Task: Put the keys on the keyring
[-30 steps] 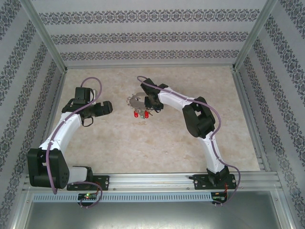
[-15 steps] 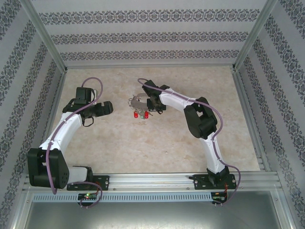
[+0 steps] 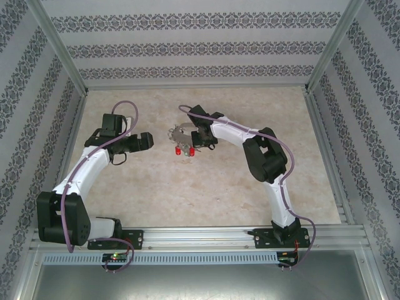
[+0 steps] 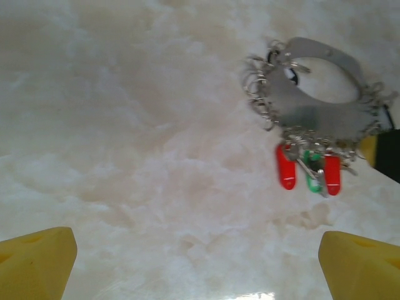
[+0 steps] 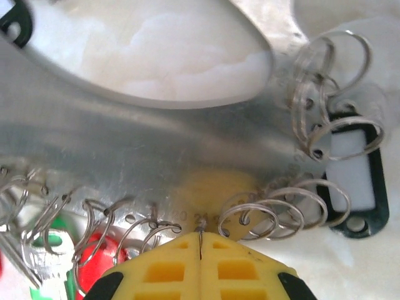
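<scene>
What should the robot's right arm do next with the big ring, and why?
Probably let go of the keyring's rim. The right gripper has its jaws shut on that rim, the ring lies on the table, and the open left gripper hovers apart.

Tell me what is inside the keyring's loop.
Bare marbled table shows through the opening of the keyring. Whatever lies beneath its grey metal band is covered.
</scene>
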You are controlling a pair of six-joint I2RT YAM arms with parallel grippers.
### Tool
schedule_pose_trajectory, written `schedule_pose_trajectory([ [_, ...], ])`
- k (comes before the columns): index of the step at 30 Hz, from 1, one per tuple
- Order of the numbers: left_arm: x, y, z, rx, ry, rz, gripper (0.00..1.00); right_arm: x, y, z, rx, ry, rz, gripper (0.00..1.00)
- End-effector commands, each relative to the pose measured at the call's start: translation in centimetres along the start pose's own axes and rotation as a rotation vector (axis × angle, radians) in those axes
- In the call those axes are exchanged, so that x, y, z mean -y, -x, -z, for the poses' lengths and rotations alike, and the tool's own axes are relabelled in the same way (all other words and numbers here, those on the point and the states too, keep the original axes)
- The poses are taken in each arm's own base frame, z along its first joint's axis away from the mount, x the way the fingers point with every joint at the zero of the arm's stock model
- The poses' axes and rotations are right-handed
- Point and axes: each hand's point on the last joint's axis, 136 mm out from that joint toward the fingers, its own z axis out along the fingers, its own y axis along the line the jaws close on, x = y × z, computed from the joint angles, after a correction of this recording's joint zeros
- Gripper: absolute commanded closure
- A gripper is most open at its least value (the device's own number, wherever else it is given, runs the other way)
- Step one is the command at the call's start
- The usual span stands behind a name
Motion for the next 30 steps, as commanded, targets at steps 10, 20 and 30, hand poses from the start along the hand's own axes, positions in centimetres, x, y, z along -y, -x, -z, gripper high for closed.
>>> schedule_pose_trajectory([
  [10, 2.1, -0.6, -0.6, -0.019, -0.039, -0.108, 0.0, 0.1, -7.3, 4.9, -0.074, 0.184, 0.17, 0.74],
  [20, 2.4, -1.3, -1.4, -0.056, -0.03, -0.139, 0.0, 3.4, -2.3, 8.4, 0.04, 0.131, 0.211, 0.59],
  [30, 3.3, -2.5, -1.8, -0.092, 0.013, -0.249, 0.0, 7.6, -2.2, 5.1, -0.086, 0.085, 0.136, 0.58],
])
